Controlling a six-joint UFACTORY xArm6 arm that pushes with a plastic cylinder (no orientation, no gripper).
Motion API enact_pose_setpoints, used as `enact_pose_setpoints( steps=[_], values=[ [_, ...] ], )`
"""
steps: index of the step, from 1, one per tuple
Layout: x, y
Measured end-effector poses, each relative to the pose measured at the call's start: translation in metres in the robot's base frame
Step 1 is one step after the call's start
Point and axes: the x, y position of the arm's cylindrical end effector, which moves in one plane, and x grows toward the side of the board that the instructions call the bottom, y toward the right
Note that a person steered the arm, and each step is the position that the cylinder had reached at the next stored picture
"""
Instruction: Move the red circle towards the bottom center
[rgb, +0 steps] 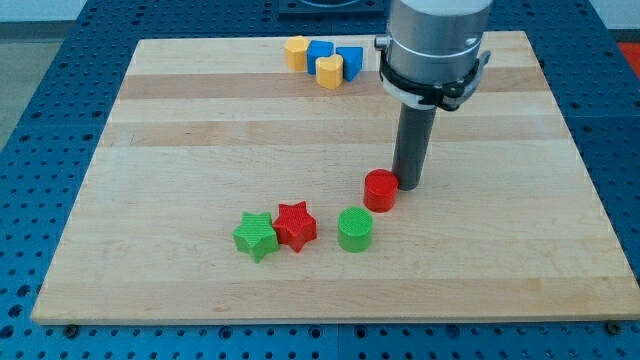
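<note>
The red circle is a short red cylinder on the wooden board, a little right of the view's middle. My tip is the lower end of the dark rod, right beside the red circle on its right and slightly toward the view's top, touching it or nearly so. The green circle lies just below and left of the red circle.
A red star and a green star sit side by side left of the green circle. At the view's top, a yellow block, two blue blocks and a yellow heart-like block cluster together.
</note>
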Motion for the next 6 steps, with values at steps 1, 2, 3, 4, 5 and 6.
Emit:
enact_pose_setpoints(
  steps=[1, 2, 3, 4, 5, 6],
  values=[
    [-0.002, -0.002],
    [-0.006, -0.002],
    [-0.006, -0.002],
    [0.002, -0.008],
    [0.014, -0.024],
    [0.027, -0.034]
  ],
)
